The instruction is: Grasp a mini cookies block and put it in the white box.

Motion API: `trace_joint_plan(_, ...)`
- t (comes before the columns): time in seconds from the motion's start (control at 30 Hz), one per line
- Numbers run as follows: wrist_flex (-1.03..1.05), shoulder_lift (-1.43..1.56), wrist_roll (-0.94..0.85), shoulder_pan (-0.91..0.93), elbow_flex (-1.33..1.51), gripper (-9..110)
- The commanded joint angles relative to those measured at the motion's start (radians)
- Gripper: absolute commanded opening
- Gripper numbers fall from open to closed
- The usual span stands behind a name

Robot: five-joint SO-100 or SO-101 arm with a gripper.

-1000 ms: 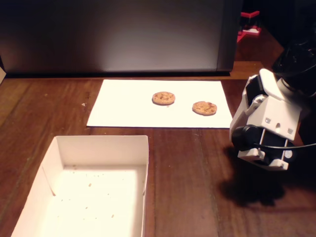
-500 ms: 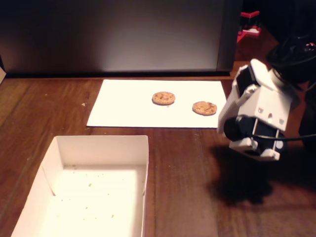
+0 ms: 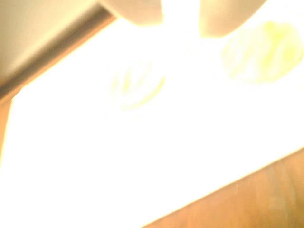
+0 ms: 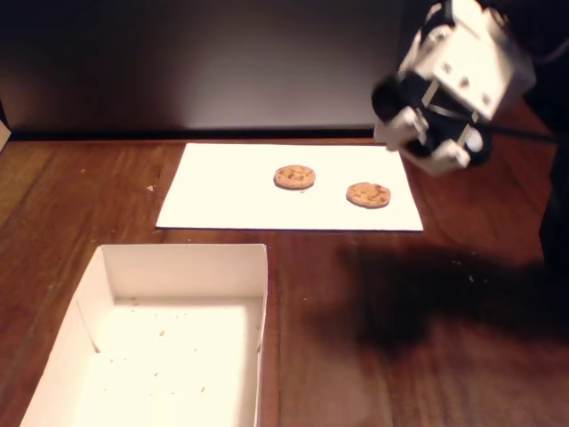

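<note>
gripper (image 4: 404, 133) raised at far right, fingers apart, empty | two cookies (image 4: 368, 195) (image 4: 294, 177) on paper sheet (image 4: 222, 191), below-left of it | white box (image 4: 178, 267) near left; nothing between

A: What moved since a second ago?

B: Only the arm. Its white wrist housing (image 4: 453, 84) sat low at about four o'clock in the fixed view, over bare wood. It has climbed to roughly one o'clock, hanging over the far right corner of the paper sheet (image 4: 231, 191).

A: And the shadow?

B: The shadow (image 4: 418, 302) has spread wider and slid toward the middle of the table.

A: The fingers?

B: Probably parted in the glare-washed wrist view; earlier frames hide them.
</note>
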Motion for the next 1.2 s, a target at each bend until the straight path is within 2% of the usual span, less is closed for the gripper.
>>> trace_joint_plan(0.0, 0.049, -0.178, 0.055, 0.081, -0.285, 6)
trace_joint_plan(0.17, 0.081, -0.391, 0.103, 0.166, -0.411, 6)
trace_joint_plan(0.53, 0.173, -0.884, 0.233, 0.213, -0.676, 7)
trace_joint_plan(1.0, 0.302, -1.259, 0.268, 0.267, -1.117, 9)
trace_joint_plan(1.17, 0.295, -1.313, 0.268, 0.258, -1.126, 19)
